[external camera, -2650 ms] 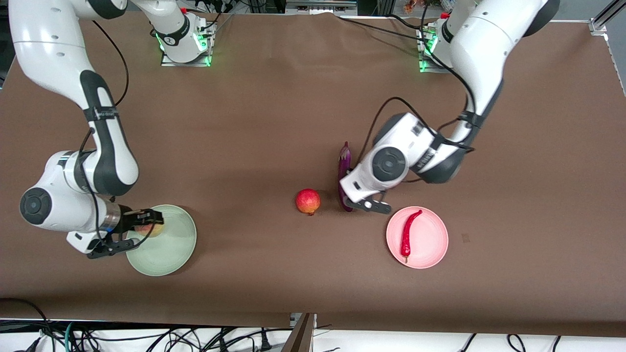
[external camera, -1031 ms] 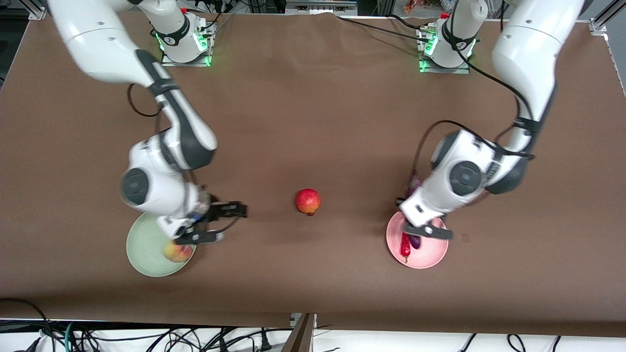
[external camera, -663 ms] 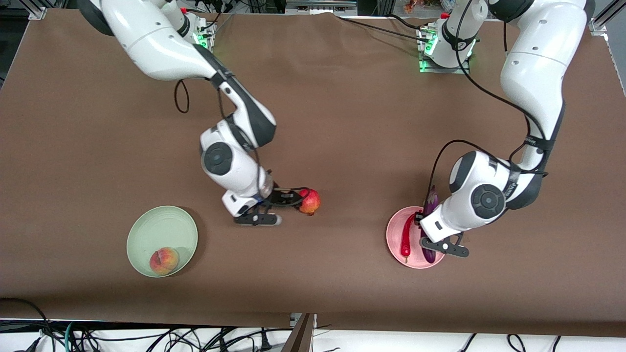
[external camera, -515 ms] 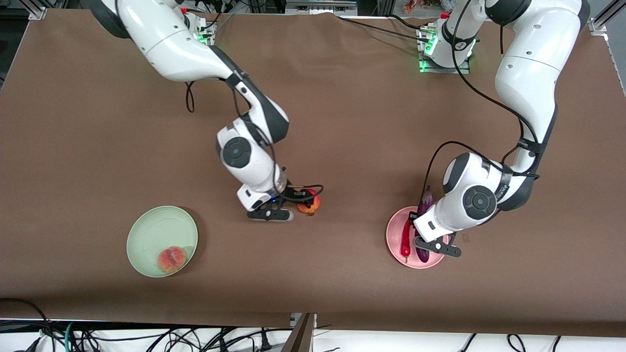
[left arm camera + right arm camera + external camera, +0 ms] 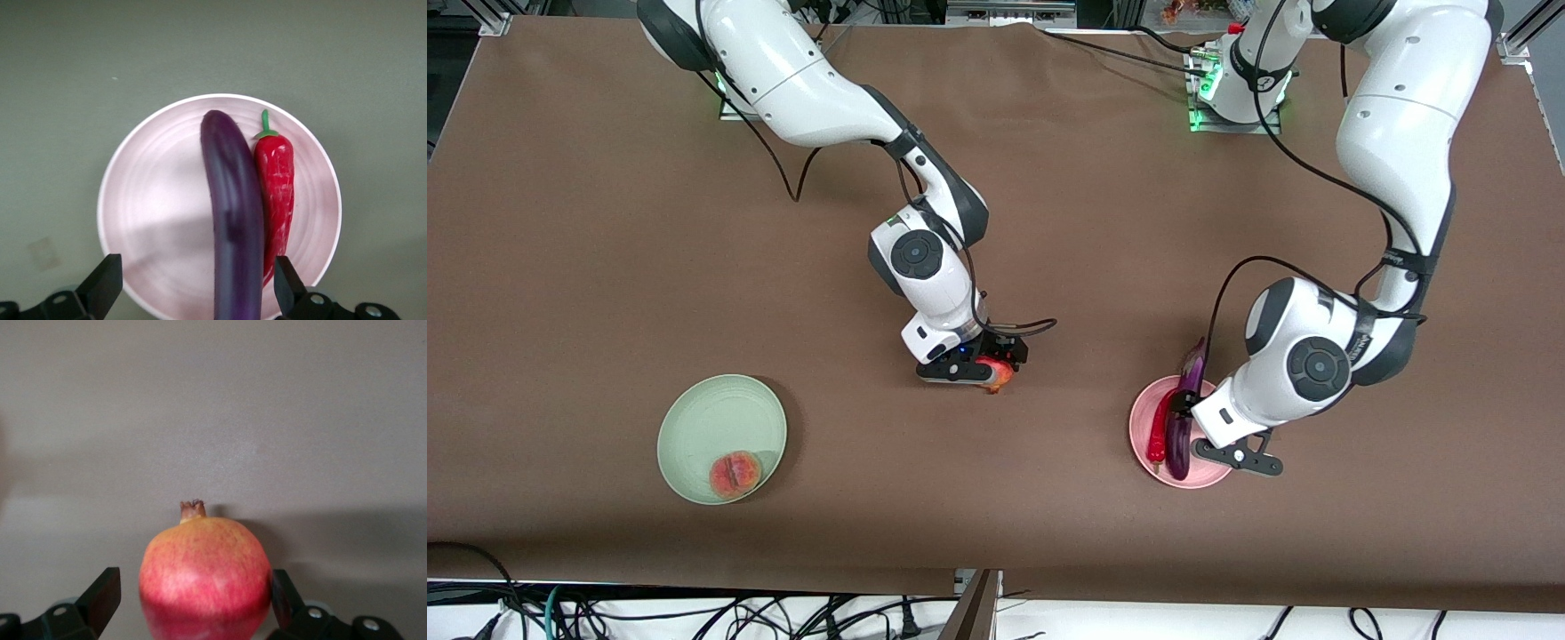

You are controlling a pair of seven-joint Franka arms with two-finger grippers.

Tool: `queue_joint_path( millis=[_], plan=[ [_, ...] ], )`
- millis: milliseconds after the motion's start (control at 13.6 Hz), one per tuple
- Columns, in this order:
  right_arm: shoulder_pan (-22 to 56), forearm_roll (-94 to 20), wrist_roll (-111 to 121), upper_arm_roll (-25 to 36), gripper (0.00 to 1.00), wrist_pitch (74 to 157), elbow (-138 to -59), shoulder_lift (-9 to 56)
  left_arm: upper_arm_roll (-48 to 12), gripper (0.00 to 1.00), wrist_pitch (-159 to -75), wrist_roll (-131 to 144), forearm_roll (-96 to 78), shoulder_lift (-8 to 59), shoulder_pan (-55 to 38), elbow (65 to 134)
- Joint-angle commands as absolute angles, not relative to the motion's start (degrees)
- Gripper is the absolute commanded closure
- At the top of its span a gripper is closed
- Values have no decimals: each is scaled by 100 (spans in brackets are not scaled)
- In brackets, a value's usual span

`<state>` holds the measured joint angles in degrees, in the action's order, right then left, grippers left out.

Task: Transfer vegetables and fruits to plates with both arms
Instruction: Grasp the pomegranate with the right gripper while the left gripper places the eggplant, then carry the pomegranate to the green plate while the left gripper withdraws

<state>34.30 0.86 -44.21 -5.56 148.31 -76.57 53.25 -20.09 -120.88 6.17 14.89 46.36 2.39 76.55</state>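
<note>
The purple eggplant [image 5: 1181,425] lies on the pale pink plate [image 5: 1214,476] beside the red chili [image 5: 1158,432], its cap end over the rim toward the robots. My left gripper [image 5: 1211,433] hangs open just above the plate. In the left wrist view its fingers straddle the eggplant [image 5: 233,220] without touching it, with the chili [image 5: 275,193] alongside. My right gripper [image 5: 980,363] is open and low around the red pomegranate [image 5: 999,373] at mid-table. In the right wrist view the fruit [image 5: 203,577] sits between the fingertips. The peach [image 5: 735,474] rests in the pale green plate [image 5: 703,418].
The brown table cover runs bare between the two plates except for the pomegranate. The arms' bases [image 5: 1232,84] stand along the edge farthest from the front camera. Cables hang below the edge nearest that camera.
My right gripper left the peach in the green plate and swung over to straddle the pomegranate. My left gripper carried the eggplant onto the pink plate and opened off it.
</note>
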Motion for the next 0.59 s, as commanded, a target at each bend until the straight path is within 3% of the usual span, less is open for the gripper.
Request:
queue_joint_path(
  millis=[0, 74, 147, 368, 515],
  plan=[
    [3498, 517, -4535, -440, 33, 15055, -7629, 5449, -2013, 0, -11175, 633, 1573, 3861, 290, 7725],
    [3489, 553, -4483, -439, 64, 15064, -7629, 5458, -2013, 0, -10771, 633, 1573, 3606, 386, 7726],
    [3472, 571, -4439, -405, 74, 15038, -7620, 5441, -2030, 0, -10453, 624, 1556, 3351, 491, 7726],
    [3297, 536, -4351, -264, 79, 14636, -7550, 5195, -2048, 0, -9757, 571, 1153, 2613, 799, 7717],
    [2763, 492, -3775, -342, 79, 13777, -7244, 4967, -2048, 0, -9267, 554, 1055, 2112, 923, 7717]
  ],
)
